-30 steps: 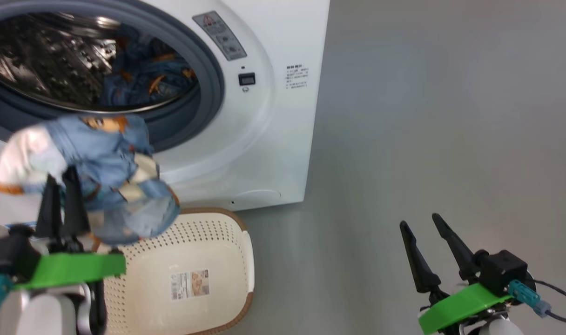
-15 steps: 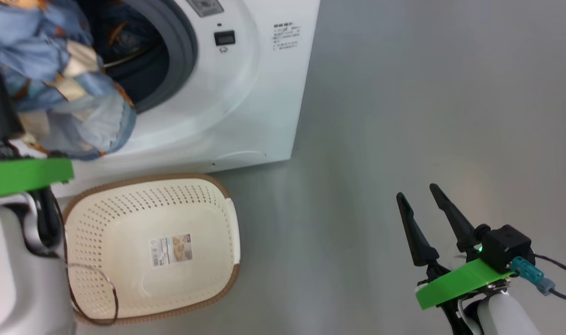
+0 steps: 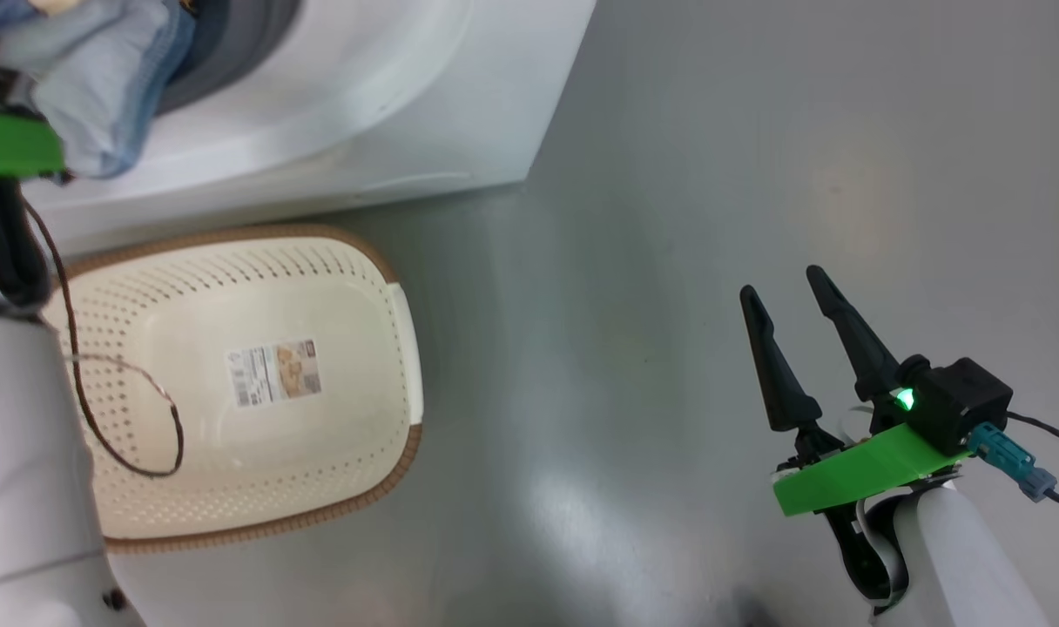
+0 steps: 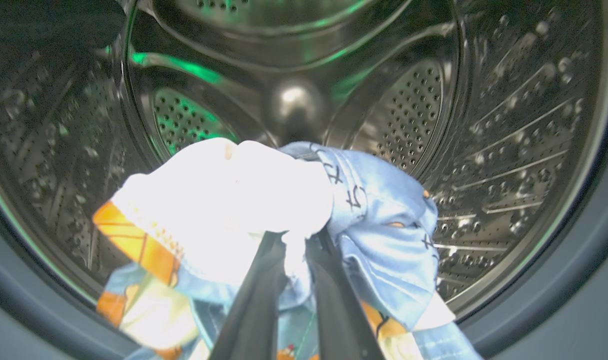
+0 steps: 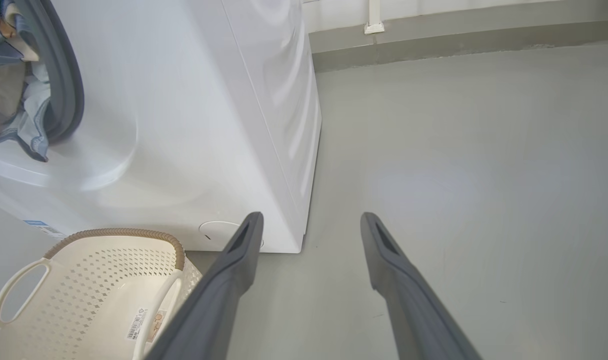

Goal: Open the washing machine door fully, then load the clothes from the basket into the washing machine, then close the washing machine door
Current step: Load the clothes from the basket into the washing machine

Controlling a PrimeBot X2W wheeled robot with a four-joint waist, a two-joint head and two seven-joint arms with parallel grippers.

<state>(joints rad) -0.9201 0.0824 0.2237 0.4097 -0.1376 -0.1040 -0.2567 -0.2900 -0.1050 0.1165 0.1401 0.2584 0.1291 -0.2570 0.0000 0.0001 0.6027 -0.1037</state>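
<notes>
Now, far left, the left gripper (image 4: 296, 240) is pinching the clothes (image 4: 219, 200), fingers closed on a white fold, with the bundle bulging above and around the tips at the mouth of the washing machine (image 3: 364, 113). Best move, I judge: reaching deeper into the drum (image 4: 434, 100) before releasing, since a blue hem is hanging over the gasket (image 5: 66, 85). Nearer, the basket (image 3: 390, 287) is sitting just before the machine. Right, the right gripper (image 3: 780, 282) is hovering over the floor (image 3: 669, 174), fingers spread, holding nothing.
</notes>
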